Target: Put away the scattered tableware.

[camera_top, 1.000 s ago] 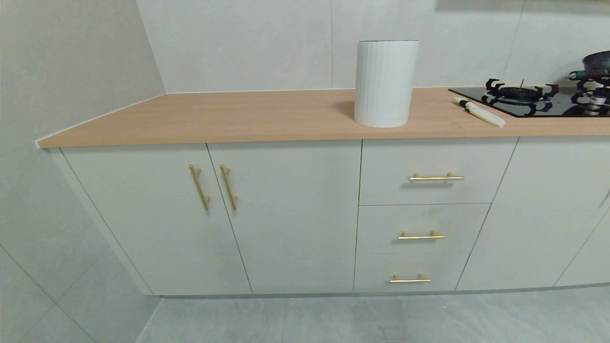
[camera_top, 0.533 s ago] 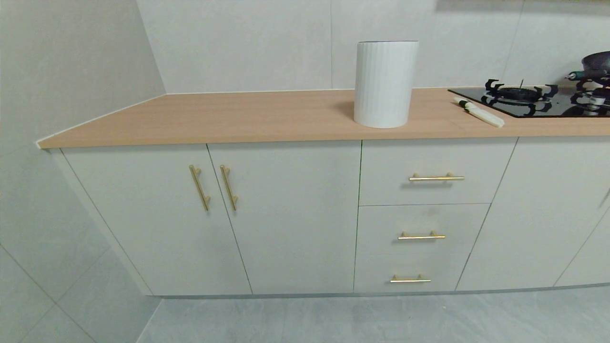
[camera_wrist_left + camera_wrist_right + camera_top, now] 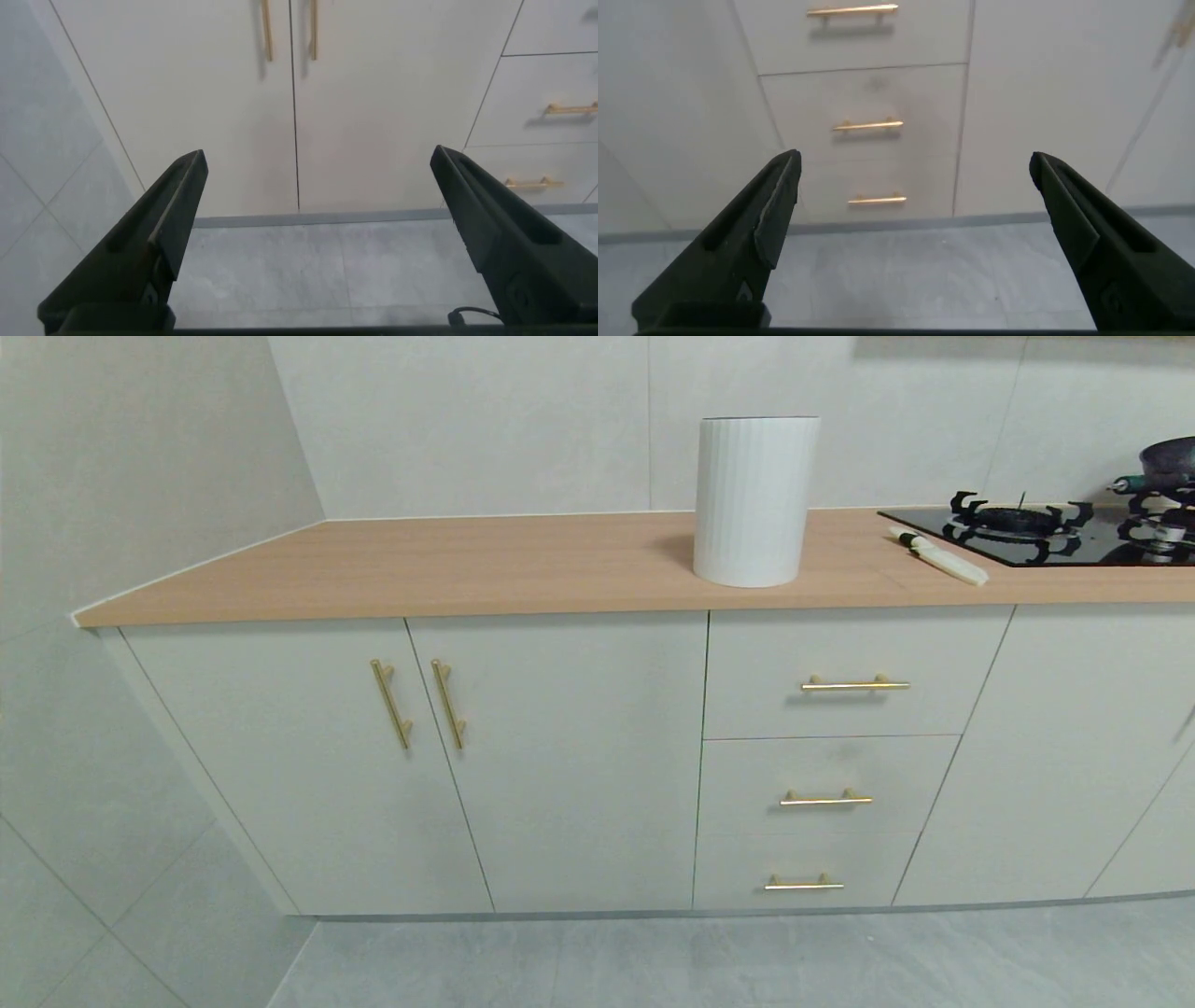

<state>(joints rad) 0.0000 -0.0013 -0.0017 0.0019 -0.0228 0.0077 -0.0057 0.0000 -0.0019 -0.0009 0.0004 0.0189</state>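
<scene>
At the left of the scene, the left end effector (image 3: 318,161) is hanging low with its fingers spread wide and nothing between them. It is facing the foot of the double doors (image 3: 288,112), above the grey floor (image 3: 308,271). Up on the desk (image 3: 420,565), to the right of those doors, a tall white ribbed holder (image 3: 754,499) is standing upright near the front edge.

Below the holder, the right end effector (image 3: 915,161) is also gaping open and carrying nothing, and it is pointing at the stack of drawers (image 3: 864,124).

Further right, the one loose piece of tableware in sight, a pale slim utensil (image 3: 936,555), is lying flat on the desk. It is sitting between the holder and the black hob (image 3: 1046,537), just beside the hob's near left corner. Its long axis is running from far left to near right.

Both end effectors are sitting well below desk height, so the utensil is lying up and to the right of each. Since the drawers are nearer the utensil than the doors are, the right arm is looking like the closer one. A grip across the utensil's narrow width is looking most suitable.
</scene>
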